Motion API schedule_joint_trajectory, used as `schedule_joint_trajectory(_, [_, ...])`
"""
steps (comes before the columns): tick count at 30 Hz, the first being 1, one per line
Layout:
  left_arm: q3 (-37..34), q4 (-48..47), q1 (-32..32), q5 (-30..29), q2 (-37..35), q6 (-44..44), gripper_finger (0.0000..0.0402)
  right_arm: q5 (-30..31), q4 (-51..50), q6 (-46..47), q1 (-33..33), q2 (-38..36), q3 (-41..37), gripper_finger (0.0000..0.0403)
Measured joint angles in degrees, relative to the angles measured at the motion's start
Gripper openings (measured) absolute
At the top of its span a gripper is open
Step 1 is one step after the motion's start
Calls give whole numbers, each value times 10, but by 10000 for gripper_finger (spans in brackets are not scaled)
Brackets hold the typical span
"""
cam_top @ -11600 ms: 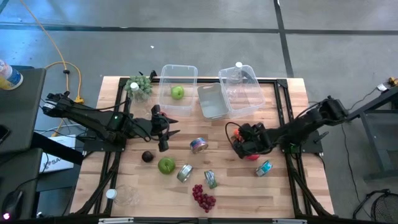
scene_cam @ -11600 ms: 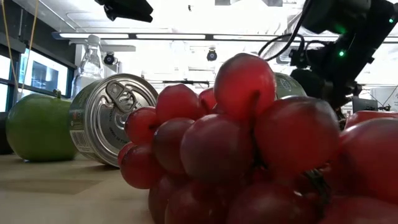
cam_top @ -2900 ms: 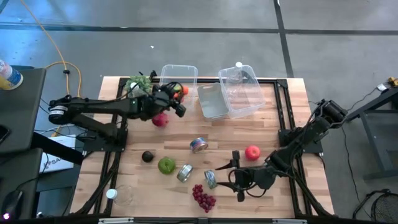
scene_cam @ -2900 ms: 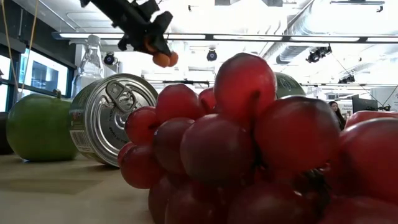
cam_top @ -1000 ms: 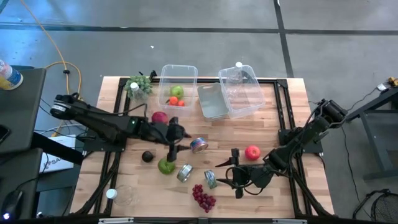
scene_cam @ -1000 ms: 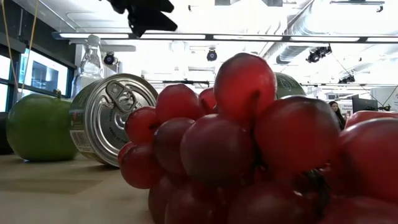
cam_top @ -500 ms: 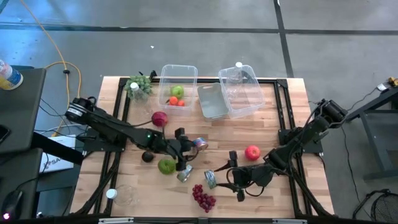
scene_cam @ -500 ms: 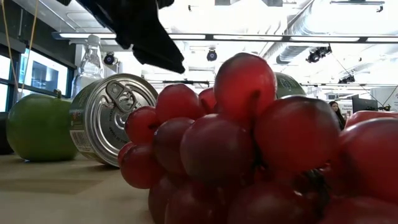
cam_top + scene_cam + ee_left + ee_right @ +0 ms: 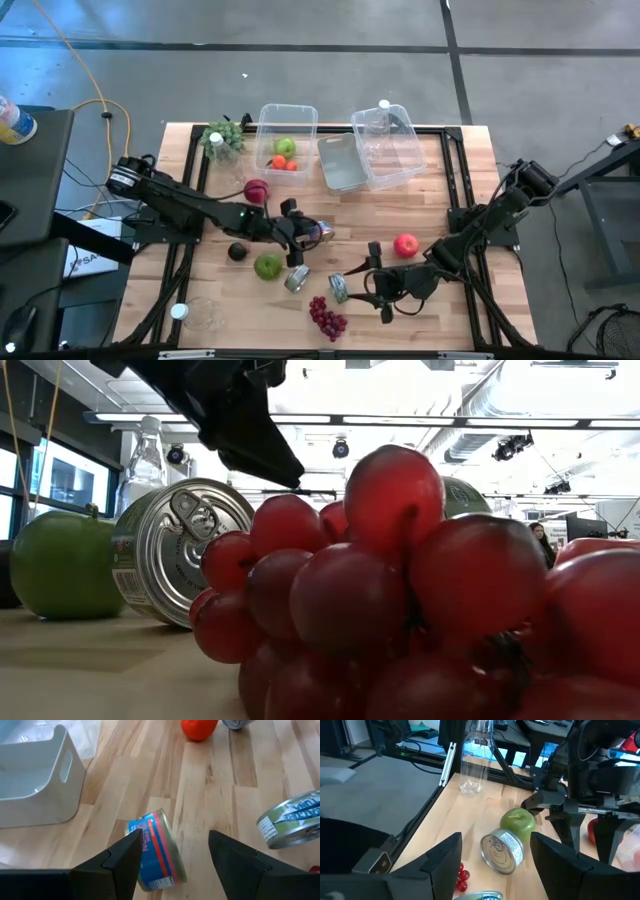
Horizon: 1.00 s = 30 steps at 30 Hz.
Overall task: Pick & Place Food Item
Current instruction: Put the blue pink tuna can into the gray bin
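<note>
The left gripper [image 9: 300, 240] hangs over the middle of the wooden table [image 9: 440, 190]. Its two dark fingers [image 9: 117, 862] are spread apart and hold nothing. A small can with a blue and red label [image 9: 159, 851] lies on its side right in front of the jaws, close to the gap between them but not squeezed. Past that can is a red tomato [image 9: 198, 728], well apart from the jaws. Off to one side of the jaws is a white bin [image 9: 35, 785], and on the other side lies a can with a green label [image 9: 295, 820].

The right gripper [image 9: 378, 283] waits high near the front of the table. Its jaws are spread too, with nothing in them. Straight ahead of those jaws lies a silver can [image 9: 502, 851] on its side, and a green apple [image 9: 518, 820] sits just behind it, touching or almost touching. A clear plastic bottle [image 9: 474, 757] stands upright farther off near the table edge. A few red grapes [image 9: 461, 874] sit close beside one finger.

In the view from above, a clear tub [image 9: 287, 140] at the back holds a green apple and small orange fruits [image 9: 285, 163]. A dark red fruit [image 9: 257, 190] sits on the table near it.
</note>
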Motion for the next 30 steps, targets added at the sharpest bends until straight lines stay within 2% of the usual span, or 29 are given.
schedule_joint_trajectory(3, [0,0,-1,0,0,0,240,0,0,10,0,0,0,226])
schedule_joint_trajectory(11, [0,-2,4,-3,13,13,341,0,0,7,0,0,0,226])
schedule_joint_trajectory(14, [0,-1,4,-3,21,1,363,0,-4,7,0,0,0,226])
schedule_joint_trajectory(22, [1,17,9,-6,27,-11,369,-1,-16,6,0,0,0,226])
schedule_joint_trajectory(30, [0,-17,25,-19,51,-32,369,-2,-19,12,0,0,0,226])
